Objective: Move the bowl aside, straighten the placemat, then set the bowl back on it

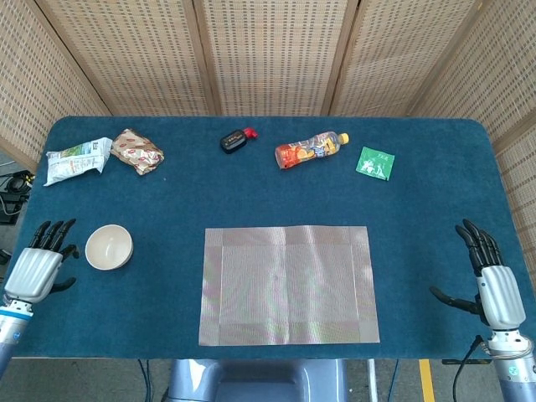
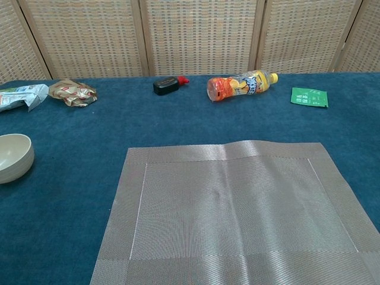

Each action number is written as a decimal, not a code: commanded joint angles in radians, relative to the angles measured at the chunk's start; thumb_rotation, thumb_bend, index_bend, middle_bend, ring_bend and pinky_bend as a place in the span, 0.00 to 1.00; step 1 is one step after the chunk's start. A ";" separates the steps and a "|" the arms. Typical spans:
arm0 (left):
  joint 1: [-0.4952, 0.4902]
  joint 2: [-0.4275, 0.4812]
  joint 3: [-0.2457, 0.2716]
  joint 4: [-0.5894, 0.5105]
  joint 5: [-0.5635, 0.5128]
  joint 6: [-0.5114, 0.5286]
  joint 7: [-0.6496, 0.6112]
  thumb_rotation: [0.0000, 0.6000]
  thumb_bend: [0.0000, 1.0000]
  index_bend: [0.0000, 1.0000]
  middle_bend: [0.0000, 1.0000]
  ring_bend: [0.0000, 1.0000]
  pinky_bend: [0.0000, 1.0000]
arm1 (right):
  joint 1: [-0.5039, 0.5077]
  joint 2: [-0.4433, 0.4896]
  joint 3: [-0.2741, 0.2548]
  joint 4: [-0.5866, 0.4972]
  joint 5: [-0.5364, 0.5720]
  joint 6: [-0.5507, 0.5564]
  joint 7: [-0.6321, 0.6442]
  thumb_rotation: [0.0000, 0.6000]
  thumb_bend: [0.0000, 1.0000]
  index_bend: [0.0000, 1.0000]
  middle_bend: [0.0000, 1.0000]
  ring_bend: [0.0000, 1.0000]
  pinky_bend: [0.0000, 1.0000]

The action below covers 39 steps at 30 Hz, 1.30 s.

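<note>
Bowl (image 1: 109, 247): off mat, left
Mat (image 1: 287, 285): flat, square to table edge
Left hand (image 1: 40, 264): fingers spread, empty
Right hand (image 1: 490, 276): fingers spread, empty

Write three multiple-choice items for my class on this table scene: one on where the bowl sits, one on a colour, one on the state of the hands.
1. Where is the bowl?
A. On the placemat
B. On the cloth left of the placemat
C. Beside the bottle

2. What colour is the small packet at the far right?
A. Green
B. Red
C. White

3. The left hand and right hand are:
A. Both holding the placemat
B. One holding the bowl
C. Both empty, fingers apart

Key: 1 B, the bowl stands off the placemat; 2 A, the packet is green; 3 C, neither touches anything.
</note>
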 commanded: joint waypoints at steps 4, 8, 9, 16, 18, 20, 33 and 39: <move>-0.028 -0.082 -0.028 0.093 -0.014 -0.085 -0.028 1.00 0.07 0.47 0.00 0.00 0.00 | -0.001 -0.001 0.000 -0.001 -0.001 0.004 -0.004 1.00 0.15 0.00 0.00 0.00 0.00; -0.052 -0.121 -0.044 0.127 -0.015 -0.122 -0.020 1.00 0.08 0.48 0.00 0.00 0.00 | -0.001 0.000 0.000 0.000 0.001 0.004 -0.003 1.00 0.15 0.00 0.00 0.00 0.00; -0.057 -0.128 -0.048 0.131 -0.016 -0.128 -0.020 1.00 0.09 0.48 0.00 0.00 0.00 | -0.001 0.000 0.000 0.000 0.001 0.004 -0.003 1.00 0.15 0.00 0.00 0.00 0.00; -0.084 -0.158 -0.064 0.135 -0.007 -0.156 -0.006 1.00 0.15 0.51 0.00 0.00 0.00 | -0.001 0.000 0.000 0.002 -0.001 0.008 0.000 1.00 0.15 0.00 0.00 0.00 0.00; -0.089 -0.166 -0.064 0.134 -0.006 -0.170 0.006 1.00 0.21 0.54 0.00 0.00 0.00 | -0.002 0.000 0.000 0.002 -0.002 0.011 0.001 1.00 0.15 0.00 0.00 0.00 0.00; -0.091 -0.172 -0.063 0.134 -0.005 -0.181 0.016 1.00 0.28 0.57 0.00 0.00 0.00 | -0.003 0.001 0.001 0.002 -0.001 0.014 0.004 1.00 0.15 0.00 0.00 0.00 0.00; -0.083 -0.183 -0.065 0.121 0.010 -0.167 0.024 1.00 0.51 0.65 0.00 0.00 0.00 | -0.007 0.005 -0.003 -0.002 -0.008 0.024 0.013 1.00 0.15 0.00 0.00 0.00 0.00; -0.093 -0.155 -0.074 0.063 0.044 -0.116 0.033 1.00 0.51 0.65 0.00 0.00 0.00 | -0.008 0.007 -0.002 -0.003 -0.008 0.028 0.017 1.00 0.15 0.00 0.00 0.00 0.00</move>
